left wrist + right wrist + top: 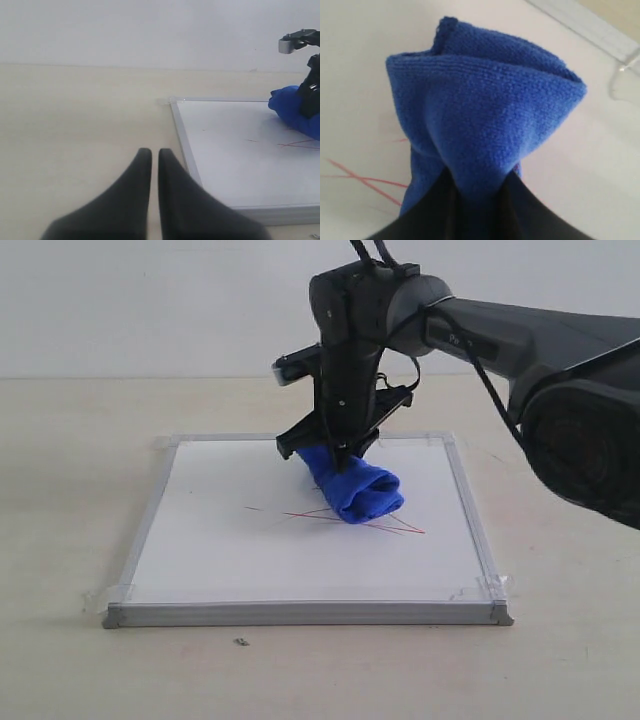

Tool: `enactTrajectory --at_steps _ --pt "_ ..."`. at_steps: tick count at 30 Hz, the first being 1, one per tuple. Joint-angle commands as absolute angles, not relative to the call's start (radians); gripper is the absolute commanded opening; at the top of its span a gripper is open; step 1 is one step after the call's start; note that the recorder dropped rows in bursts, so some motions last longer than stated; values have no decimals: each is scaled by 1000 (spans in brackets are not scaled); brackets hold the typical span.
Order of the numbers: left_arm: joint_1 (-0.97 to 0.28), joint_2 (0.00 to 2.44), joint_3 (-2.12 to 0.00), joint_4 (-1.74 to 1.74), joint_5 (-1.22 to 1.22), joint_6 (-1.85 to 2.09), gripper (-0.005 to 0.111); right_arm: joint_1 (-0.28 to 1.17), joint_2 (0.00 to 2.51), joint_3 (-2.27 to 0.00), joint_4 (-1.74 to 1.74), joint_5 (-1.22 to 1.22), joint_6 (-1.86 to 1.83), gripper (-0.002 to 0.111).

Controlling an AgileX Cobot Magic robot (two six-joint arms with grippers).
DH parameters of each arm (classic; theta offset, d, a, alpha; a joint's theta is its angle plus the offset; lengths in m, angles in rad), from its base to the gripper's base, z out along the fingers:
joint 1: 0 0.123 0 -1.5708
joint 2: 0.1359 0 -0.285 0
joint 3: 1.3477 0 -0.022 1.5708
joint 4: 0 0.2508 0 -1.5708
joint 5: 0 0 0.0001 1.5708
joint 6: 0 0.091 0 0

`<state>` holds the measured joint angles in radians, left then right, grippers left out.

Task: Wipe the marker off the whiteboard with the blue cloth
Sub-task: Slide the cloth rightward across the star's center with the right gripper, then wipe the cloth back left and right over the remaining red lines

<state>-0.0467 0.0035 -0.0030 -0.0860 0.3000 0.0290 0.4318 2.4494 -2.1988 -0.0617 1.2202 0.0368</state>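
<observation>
The whiteboard (220, 540) lies flat on the table, grey-framed with taped corners. Thin red marker lines (405, 527) cross its middle; part of them runs under the blue cloth (355, 490). My right gripper (338, 452) reaches down from above the board and is shut on the cloth's far end, while the cloth's bunched lower end rests on the board. In the right wrist view the cloth (480, 115) bulges out from between the black fingers (432, 210), with red lines (365, 180) beside it. My left gripper (151, 152) hovers over the bare table off the board's left side, shut and empty.
A pale wooden table (60, 490) surrounds the board, with a white wall behind. A tiny dark speck (241, 642) lies near the table's front. The right arm's dark body (580, 430) looms at the right of the exterior view.
</observation>
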Motion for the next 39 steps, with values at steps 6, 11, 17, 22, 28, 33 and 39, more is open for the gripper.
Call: enactTrajectory --at_steps 6,11,17,22,28,33,39 --pt "-44 0 0 -85 293 31 5 554 2486 -2197 182 1168 0 0" --pt "-44 0 0 -85 293 31 5 594 2524 -2197 59 1134 -9 0" --pt "-44 0 0 -85 293 31 5 503 2544 -2199 -317 1221 201 0" --pt "-44 0 0 -85 293 31 5 449 2520 -2206 -146 1221 206 0" --pt "-44 0 0 -85 293 31 5 521 2531 -2206 213 1079 66 0" --pt "-44 0 0 -85 293 31 5 617 2547 -2206 264 948 20 0" --pt "-44 0 0 -85 293 31 5 622 2575 -2206 -86 1050 108 0"
